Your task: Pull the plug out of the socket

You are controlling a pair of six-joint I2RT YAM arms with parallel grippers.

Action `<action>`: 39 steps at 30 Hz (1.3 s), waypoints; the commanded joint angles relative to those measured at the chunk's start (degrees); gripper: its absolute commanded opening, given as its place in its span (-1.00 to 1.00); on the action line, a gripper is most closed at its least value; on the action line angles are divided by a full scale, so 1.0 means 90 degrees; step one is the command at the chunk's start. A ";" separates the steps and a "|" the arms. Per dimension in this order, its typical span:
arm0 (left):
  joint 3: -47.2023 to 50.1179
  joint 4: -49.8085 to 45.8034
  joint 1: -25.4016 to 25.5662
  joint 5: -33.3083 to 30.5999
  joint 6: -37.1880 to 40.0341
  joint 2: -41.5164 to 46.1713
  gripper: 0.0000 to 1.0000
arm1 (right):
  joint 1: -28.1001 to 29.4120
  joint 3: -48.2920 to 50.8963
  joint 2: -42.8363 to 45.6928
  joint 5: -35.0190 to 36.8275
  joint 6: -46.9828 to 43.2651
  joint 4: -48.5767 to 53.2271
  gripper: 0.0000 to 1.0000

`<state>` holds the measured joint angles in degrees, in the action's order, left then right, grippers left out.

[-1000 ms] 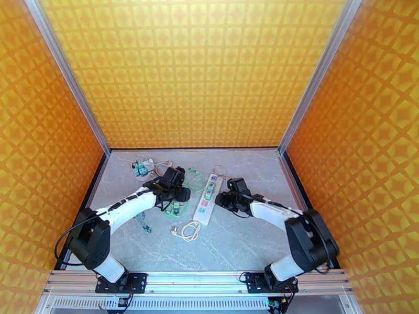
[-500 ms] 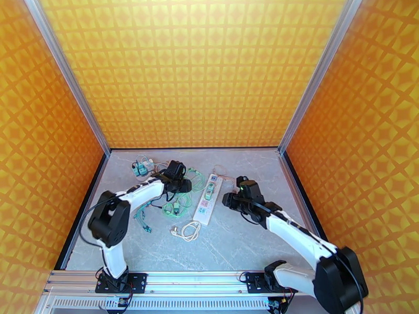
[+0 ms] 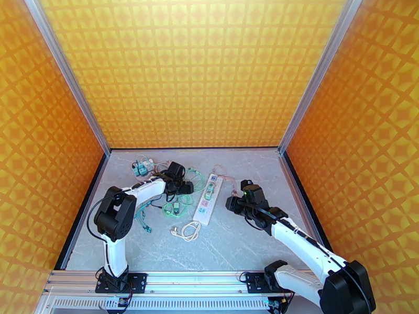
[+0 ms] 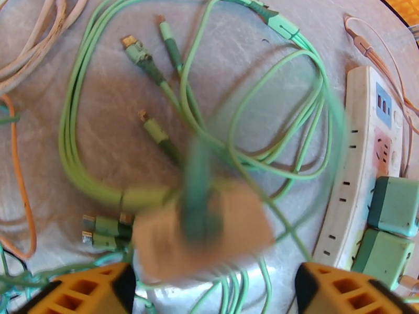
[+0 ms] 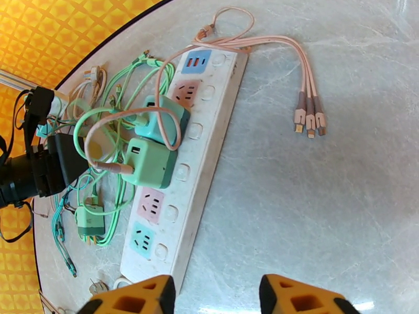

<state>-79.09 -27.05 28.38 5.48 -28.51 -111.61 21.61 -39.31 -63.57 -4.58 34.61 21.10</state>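
Observation:
A white socket strip (image 3: pixel 205 201) lies on the table's middle with two green plugs (image 3: pixel 209 192) seated in it. In the right wrist view the socket strip (image 5: pixel 209 147) carries a teal plug (image 5: pixel 160 121) and a green plug (image 5: pixel 149 163), the teal one with a green cable, the green one with a pink cable. My right gripper (image 5: pixel 217 299) hovers open and empty, near and right of the strip. My left gripper (image 4: pixel 214 294) is open wide over a tangle of green cables (image 4: pixel 105 153). A blurred beige-and-green block (image 4: pixel 201 231) sits just ahead of its fingers, touching neither. A loose green plug (image 5: pixel 89 221) lies left of the strip.
Pink cable ends (image 5: pixel 309 119) trail right of the strip. A white coiled cable (image 3: pixel 188 230) lies near the strip's near end. More adapters and cables (image 3: pixel 142 167) sit at the back left. Orange walls close in three sides.
My left gripper has opened wide, and the block in front of it is blurred with motion. The right gripper has drawn back to the right, away from the strip, and opened a little.

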 commanded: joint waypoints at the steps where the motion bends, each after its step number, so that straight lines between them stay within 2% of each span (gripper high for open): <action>1: -0.0110 -0.0286 -0.0048 0.0100 0.0090 0.0588 0.93 | 0.0166 -0.0176 -0.0051 0.0184 -0.0026 0.0017 -0.02; 5: 0.0051 -0.0413 -0.0048 0.0104 0.0106 0.0977 0.99 | 0.0503 -0.0419 -0.0400 0.0305 0.0022 -0.0001 -0.02; 10: 0.0294 -0.0447 -0.0043 0.0095 0.0073 0.1454 0.98 | 0.0956 -0.0882 -0.0927 0.0631 0.0143 0.0099 -0.02; 18: 0.1150 -0.0032 -0.0101 0.0045 -0.0183 0.2594 0.98 | 0.1692 -0.2145 -0.2231 0.1559 0.0630 0.0605 0.03; 28: 0.2215 0.0012 -0.0209 0.0208 0.0010 0.3924 0.98 | 0.1828 -0.3791 -0.3957 0.2263 0.1699 0.1488 0.02; 35: 0.2771 0.0095 -0.0204 0.0634 0.0103 0.4473 0.95 | 0.1825 -0.4847 -0.5099 0.2262 0.1842 0.2245 -0.03; 39: 0.2895 0.0059 -0.0204 0.0739 0.0114 0.4659 0.92 | 0.1828 -0.4930 -0.5396 0.2331 0.1820 0.2276 -0.11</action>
<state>-54.08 -26.33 26.94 9.82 -28.47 -71.57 37.76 -82.35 -110.24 15.07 49.84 38.68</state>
